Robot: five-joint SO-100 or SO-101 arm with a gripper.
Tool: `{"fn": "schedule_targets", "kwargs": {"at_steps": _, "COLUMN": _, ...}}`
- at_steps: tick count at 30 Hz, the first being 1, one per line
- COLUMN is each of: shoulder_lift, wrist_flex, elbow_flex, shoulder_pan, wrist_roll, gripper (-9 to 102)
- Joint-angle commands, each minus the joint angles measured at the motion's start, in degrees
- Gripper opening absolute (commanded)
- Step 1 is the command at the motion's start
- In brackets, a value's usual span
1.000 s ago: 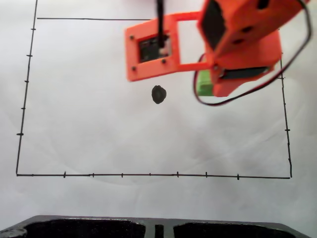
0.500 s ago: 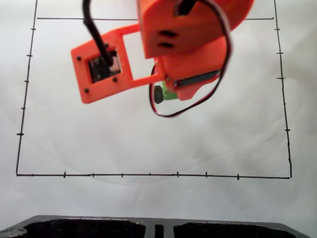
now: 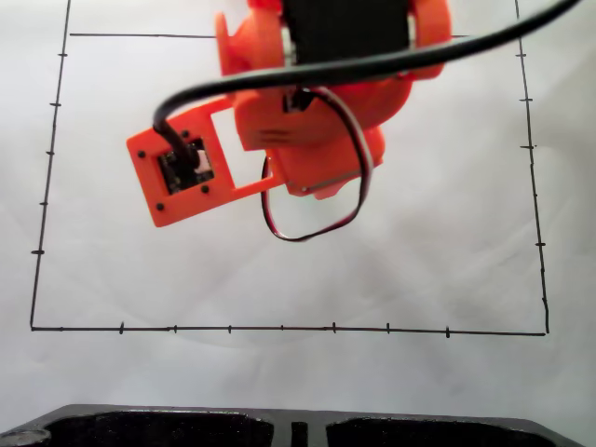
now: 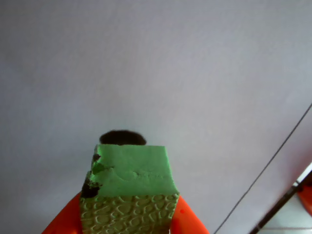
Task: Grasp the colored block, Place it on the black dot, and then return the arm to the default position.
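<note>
In the wrist view the green colored block (image 4: 130,187) sits between two orange fingers (image 4: 189,222) at the bottom edge, so my gripper (image 4: 127,225) is shut on it. The black dot (image 4: 122,138) peeks out just beyond the block's far edge, mostly covered by it. I cannot tell whether the block touches the paper. In the fixed view the orange arm (image 3: 307,102) with its square-framed plate (image 3: 182,177) hangs over the middle of the paper and hides both block and dot.
White paper (image 3: 140,270) carries a thin black border rectangle (image 3: 279,328) with tick marks. A dark ledge (image 3: 298,426) runs along the bottom of the fixed view. A black wire (image 3: 312,219) loops below the arm. A border line (image 4: 273,161) crosses the wrist view's right side.
The arm has swung left across the paper with the block, from the right side to over the dot. The dot and block, visible earlier in the fixed view, are now covered by the arm.
</note>
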Motion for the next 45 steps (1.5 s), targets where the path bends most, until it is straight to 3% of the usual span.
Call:
{"fn": "schedule_targets", "kwargs": {"at_steps": 1, "shoulder_lift": 0.4, "wrist_flex": -0.5, "elbow_flex": 0.2, "shoulder_pan": 0.6, "wrist_roll": -0.8, "gripper": 19}}
{"fn": "schedule_targets", "kwargs": {"at_steps": 14, "shoulder_lift": -1.8, "wrist_flex": -5.2, "elbow_flex": 1.8, "shoulder_pan": 1.4, "wrist_roll": -3.7, "gripper": 23}}
{"fn": "schedule_targets", "kwargs": {"at_steps": 22, "shoulder_lift": 3.3, "wrist_flex": -0.8, "elbow_flex": 3.3, "shoulder_pan": 1.3, "wrist_roll": -6.6, "gripper": 47}}
{"fn": "schedule_targets", "kwargs": {"at_steps": 28, "shoulder_lift": 14.0, "wrist_flex": 5.0, "elbow_flex": 5.4, "shoulder_pan": 1.4, "wrist_roll": -8.4, "gripper": 54}}
{"fn": "schedule_targets", "kwargs": {"at_steps": 38, "shoulder_lift": 36.1, "wrist_flex": 5.1, "elbow_flex": 12.2, "shoulder_pan": 6.0, "wrist_roll": -12.8, "gripper": 54}}
{"fn": "schedule_targets", "kwargs": {"at_steps": 45, "shoulder_lift": 56.8, "wrist_flex": -1.6, "elbow_flex": 27.8, "shoulder_pan": 9.2, "wrist_roll": -13.6, "gripper": 50}}
